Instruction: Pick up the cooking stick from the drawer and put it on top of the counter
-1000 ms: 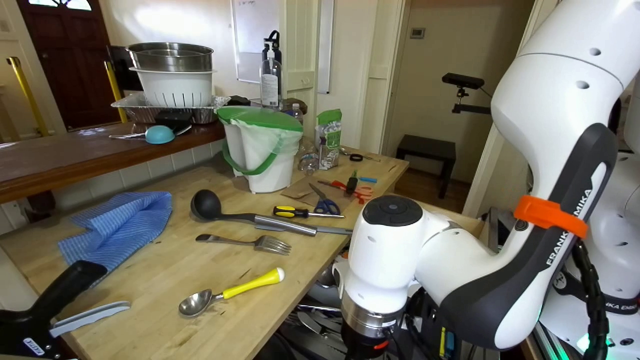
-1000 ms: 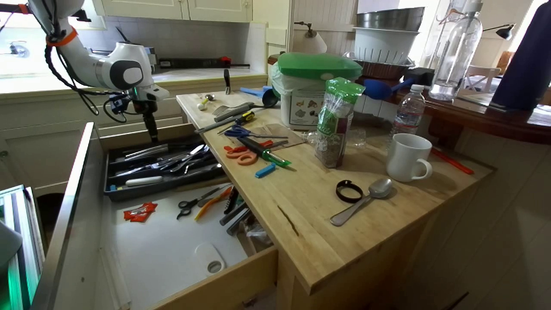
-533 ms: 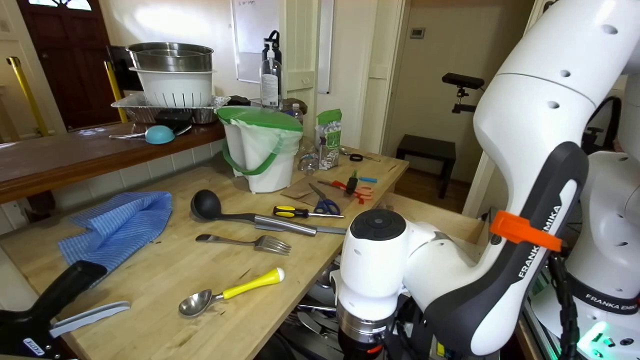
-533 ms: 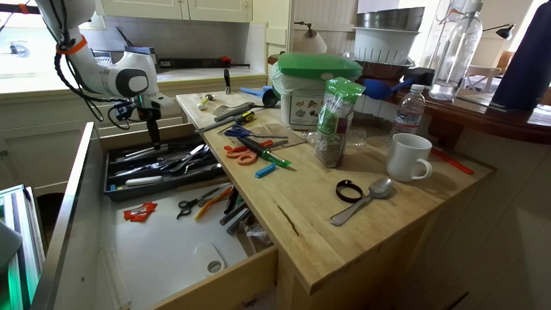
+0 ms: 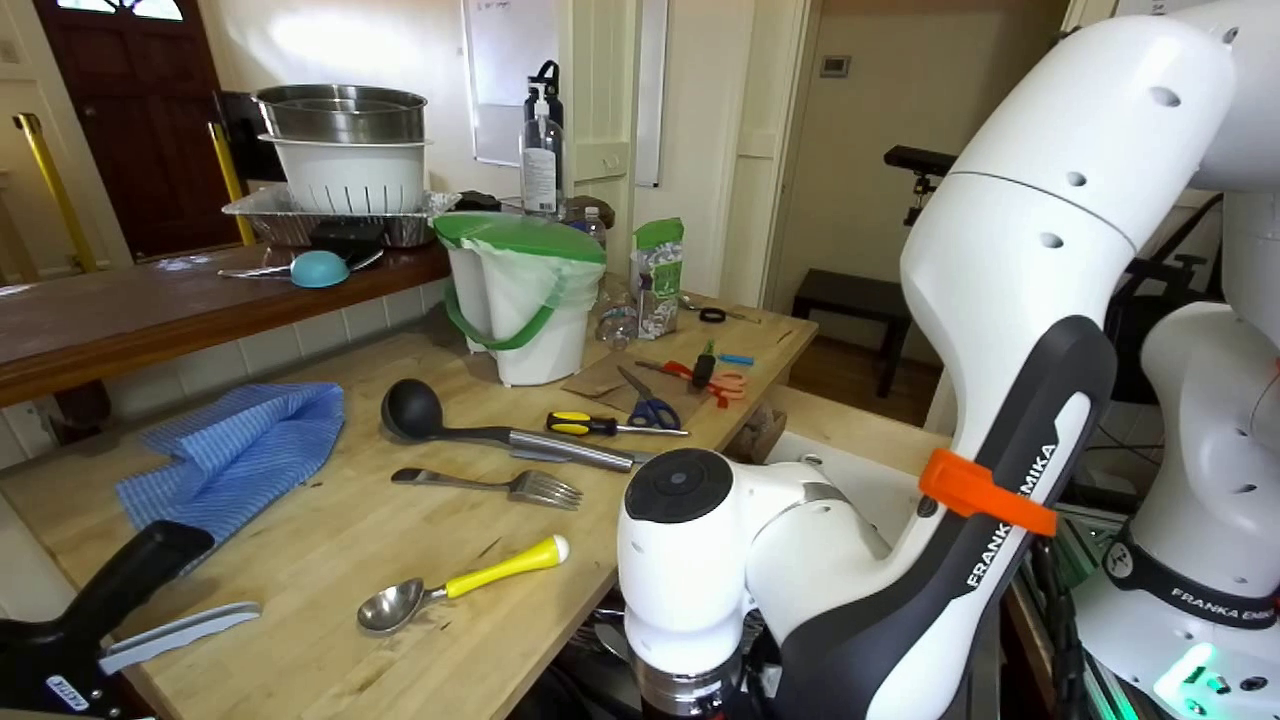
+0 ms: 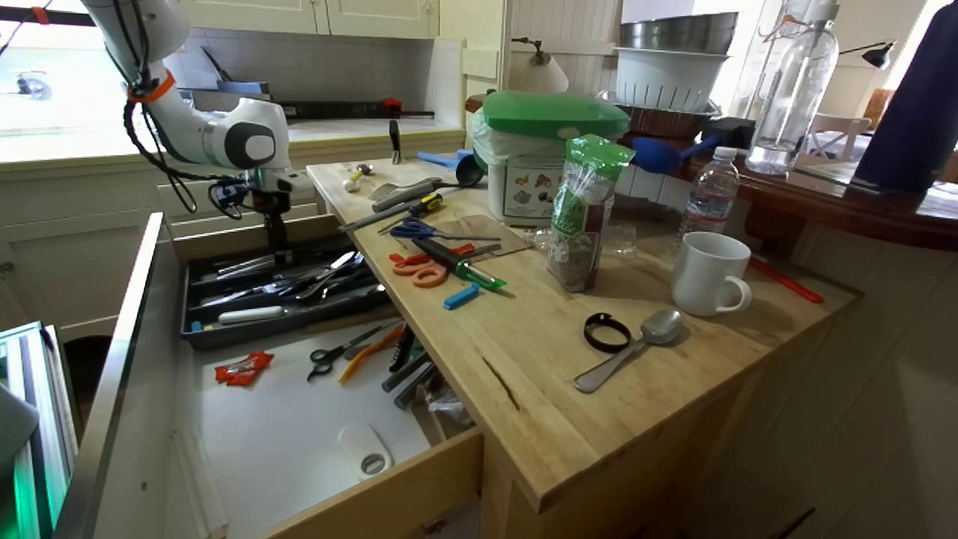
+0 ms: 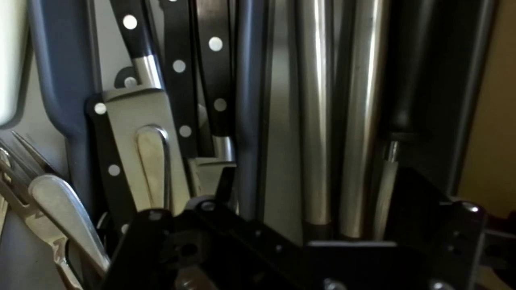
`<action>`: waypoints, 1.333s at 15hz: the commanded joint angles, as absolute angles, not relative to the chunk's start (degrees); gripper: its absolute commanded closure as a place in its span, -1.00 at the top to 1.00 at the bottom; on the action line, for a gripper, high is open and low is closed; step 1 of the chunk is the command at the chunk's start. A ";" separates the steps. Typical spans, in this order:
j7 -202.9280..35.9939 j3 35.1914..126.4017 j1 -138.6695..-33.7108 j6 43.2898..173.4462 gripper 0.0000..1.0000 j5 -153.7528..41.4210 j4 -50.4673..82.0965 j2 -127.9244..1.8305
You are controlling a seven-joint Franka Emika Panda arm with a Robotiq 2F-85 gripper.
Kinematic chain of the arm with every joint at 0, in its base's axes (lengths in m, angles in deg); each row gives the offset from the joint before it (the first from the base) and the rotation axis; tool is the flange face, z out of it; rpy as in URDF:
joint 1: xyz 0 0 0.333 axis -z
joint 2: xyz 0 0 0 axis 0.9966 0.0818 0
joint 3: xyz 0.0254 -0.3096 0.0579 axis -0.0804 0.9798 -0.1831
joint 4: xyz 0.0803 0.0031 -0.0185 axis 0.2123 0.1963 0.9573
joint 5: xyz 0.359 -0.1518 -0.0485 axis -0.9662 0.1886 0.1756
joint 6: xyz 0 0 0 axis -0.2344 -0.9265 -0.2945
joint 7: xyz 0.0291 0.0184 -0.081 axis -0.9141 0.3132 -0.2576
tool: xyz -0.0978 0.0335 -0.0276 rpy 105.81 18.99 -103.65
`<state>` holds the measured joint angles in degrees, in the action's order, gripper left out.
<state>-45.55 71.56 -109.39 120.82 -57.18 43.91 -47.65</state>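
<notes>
Jaws wide, the gripper [image 7: 316, 179] hangs above utensils [image 7: 365, 100] in the drawer [image 6: 382, 490], fingertips [image 7: 225, 184] indistinct, near the edge of the counter [image 6: 524, 337].

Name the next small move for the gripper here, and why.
Probably ease the open gripper slightly lower before closing: in the wrist view, two steel handles lie between its spread fingers, not clamped, with black riveted handles crowding one side. I cannot tell which handle is the target.
</notes>
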 commanded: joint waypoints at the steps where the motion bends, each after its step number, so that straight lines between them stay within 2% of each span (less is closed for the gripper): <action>1: -46.28 71.96 -110.39 115.87 1.00 -56.77 38.95 -44.49; 8: -45.75 71.66 -111.17 111.90 1.00 -57.02 37.78 -43.21; 9: -45.66 71.72 -111.30 111.59 0.91 -56.96 37.60 -43.15; 10: -45.58 71.73 -111.34 111.31 0.45 -56.96 37.36 -43.10; 12: -45.64 71.65 -111.34 111.02 0.37 -57.01 36.85 -42.74; 17: -45.44 71.80 -111.61 110.57 -0.43 -57.02 36.49 -42.87; 19: -45.23 71.66 -111.52 108.88 -0.65 -57.22 36.15 -43.50; 20: -45.02 71.59 -111.42 107.24 -0.66 -57.45 36.02 -44.12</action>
